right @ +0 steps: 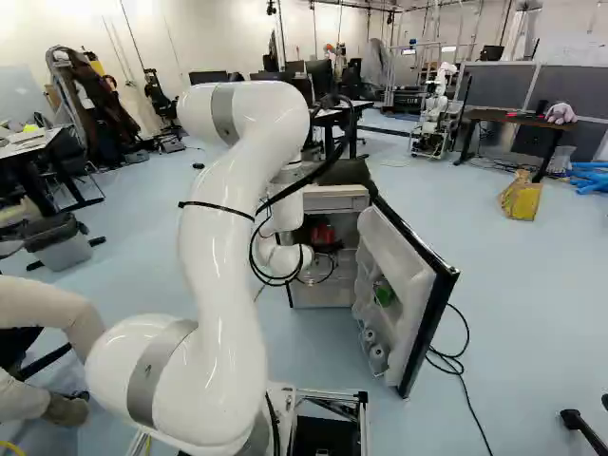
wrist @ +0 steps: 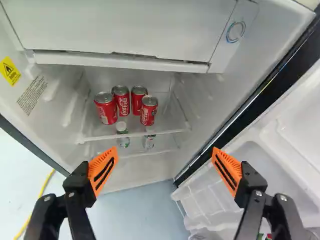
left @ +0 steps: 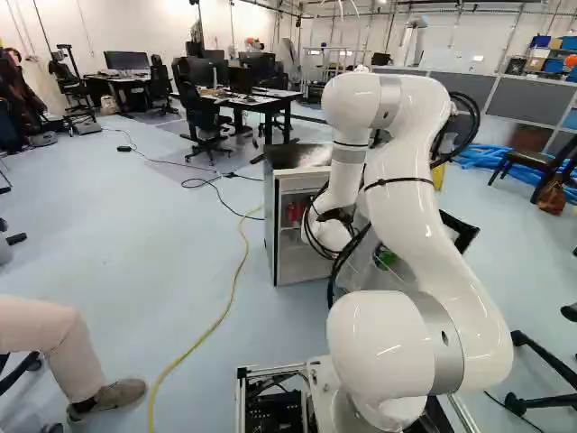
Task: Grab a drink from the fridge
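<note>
End effector (right: 328, 247) at the fridge (wrist: 215, 95), fingers wide apart. Four red soda cans (wrist: 123, 102) stand on the upper shelf (wrist: 170, 126), ahead of and well apart from the fingertips, nearer the left finger's line.

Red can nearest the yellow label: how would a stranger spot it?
Find the white fridge with its black-edged door open. Inside, four red cans with silver tops stand on a clear shelf. This can is nearest the yellow warning label, farthest from the door.
</note>
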Controlling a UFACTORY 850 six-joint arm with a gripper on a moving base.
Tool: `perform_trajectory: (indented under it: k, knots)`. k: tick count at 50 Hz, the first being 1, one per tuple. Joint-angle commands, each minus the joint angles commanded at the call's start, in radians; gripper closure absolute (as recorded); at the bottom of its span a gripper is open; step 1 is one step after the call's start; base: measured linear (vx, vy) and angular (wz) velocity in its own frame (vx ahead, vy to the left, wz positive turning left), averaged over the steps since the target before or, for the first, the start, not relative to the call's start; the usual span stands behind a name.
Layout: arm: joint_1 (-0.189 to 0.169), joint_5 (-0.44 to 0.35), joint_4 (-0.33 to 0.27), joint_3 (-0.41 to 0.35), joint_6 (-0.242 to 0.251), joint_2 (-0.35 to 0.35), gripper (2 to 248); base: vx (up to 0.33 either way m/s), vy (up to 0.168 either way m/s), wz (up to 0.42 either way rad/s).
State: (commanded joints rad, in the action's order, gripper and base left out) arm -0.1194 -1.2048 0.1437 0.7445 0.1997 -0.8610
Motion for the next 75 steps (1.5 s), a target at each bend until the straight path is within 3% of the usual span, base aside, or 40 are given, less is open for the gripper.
perform_trajectory:
  k: [19, 52, 62, 75]
  knots:
    - [-0.005, 0.0, -0.06, 0.044, 0.0, -0.048, 3, 0.0, 0.0, 0.0]
    - [-0.045, 0.04, -0.262, 0.114, 0.0, -0.087, 3, 0.0, 0.0, 0.0]
    - [-0.06, 0.074, -0.311, 0.166, 0.0, -0.126, 3, 0.0, 0.0, 0.0]
    - [-0.072, 0.082, -0.32, 0.257, 0.0, -0.201, 3, 0.0, 0.0, 0.0]
